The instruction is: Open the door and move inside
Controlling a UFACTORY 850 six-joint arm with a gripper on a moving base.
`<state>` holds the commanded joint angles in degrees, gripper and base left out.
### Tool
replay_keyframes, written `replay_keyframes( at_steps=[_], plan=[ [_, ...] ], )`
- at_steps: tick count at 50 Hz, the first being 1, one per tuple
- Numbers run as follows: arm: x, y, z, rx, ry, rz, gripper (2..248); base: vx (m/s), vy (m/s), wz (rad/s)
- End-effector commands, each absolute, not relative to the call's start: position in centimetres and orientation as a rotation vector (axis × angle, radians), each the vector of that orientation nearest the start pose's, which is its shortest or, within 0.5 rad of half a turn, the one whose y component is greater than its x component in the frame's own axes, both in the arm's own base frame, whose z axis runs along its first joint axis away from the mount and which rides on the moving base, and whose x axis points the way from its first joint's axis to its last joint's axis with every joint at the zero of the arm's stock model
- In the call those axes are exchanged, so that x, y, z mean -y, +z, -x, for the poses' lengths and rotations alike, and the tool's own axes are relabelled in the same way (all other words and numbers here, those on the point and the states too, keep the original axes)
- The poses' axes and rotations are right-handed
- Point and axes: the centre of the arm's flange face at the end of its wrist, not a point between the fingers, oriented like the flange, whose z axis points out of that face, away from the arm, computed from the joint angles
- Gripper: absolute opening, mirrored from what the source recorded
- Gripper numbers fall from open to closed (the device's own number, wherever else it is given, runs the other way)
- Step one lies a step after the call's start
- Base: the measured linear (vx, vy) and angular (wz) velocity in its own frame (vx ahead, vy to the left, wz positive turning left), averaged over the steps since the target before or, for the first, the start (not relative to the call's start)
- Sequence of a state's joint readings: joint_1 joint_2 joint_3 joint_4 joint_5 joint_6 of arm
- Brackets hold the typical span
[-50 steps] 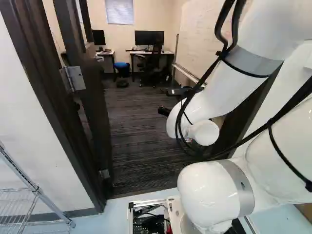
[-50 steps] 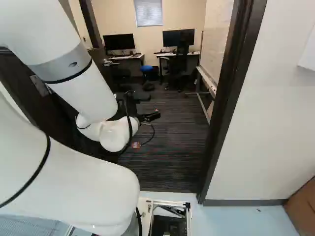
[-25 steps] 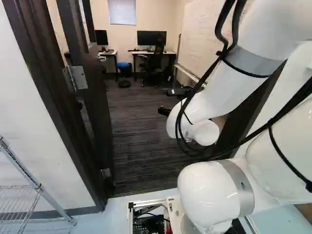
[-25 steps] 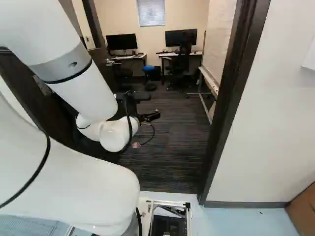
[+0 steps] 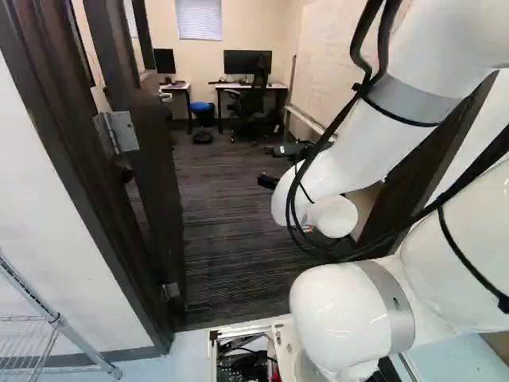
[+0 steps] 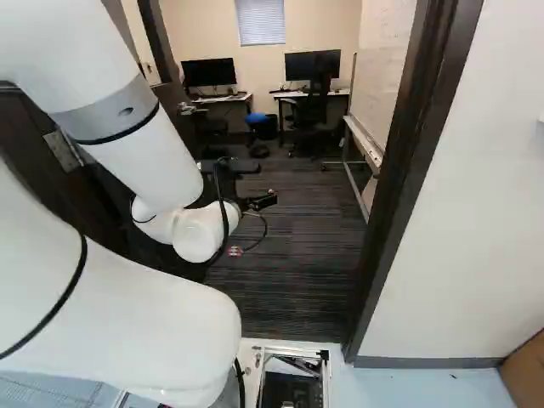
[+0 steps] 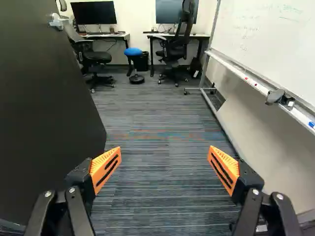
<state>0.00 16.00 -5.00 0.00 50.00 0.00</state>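
Observation:
The dark door (image 5: 149, 171) stands swung open into the room, at the left of the doorway in the left base view; its hinge (image 5: 117, 132) shows on the near edge. In the wrist view the door (image 7: 44, 113) rises beside one finger, its handle (image 7: 57, 21) near the far top edge. My gripper (image 6: 260, 201), also seen in the left base view (image 5: 269, 181), reaches through the doorway above the dark carpet. In the wrist view the gripper (image 7: 164, 153) is open, its orange-padded fingers wide apart with nothing between them.
The right door frame (image 6: 408, 183) stands right of the arm, close to it in the left base view. A wire shelf (image 5: 48, 318) stands outside, at left. Inside are a whiteboard (image 7: 270, 39) along one side, desks, monitors, chairs and a blue stool (image 7: 133, 52). A box (image 6: 524, 371) lies outside, at right.
The base has moved forward a little: the door frame and wire shelf have slid outward and nearer in the base views. The arm holds its pose against its lowest joint.

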Motion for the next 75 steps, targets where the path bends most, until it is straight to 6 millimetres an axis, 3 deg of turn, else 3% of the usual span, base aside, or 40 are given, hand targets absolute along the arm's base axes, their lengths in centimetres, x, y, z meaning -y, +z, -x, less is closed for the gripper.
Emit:
replay_keyframes(
  at_steps=[75],
  plan=[
    [0.00,36.56,-27.03,0.000,-1.824,2.558,247,0.139,0.003,-0.008]
  ],
)
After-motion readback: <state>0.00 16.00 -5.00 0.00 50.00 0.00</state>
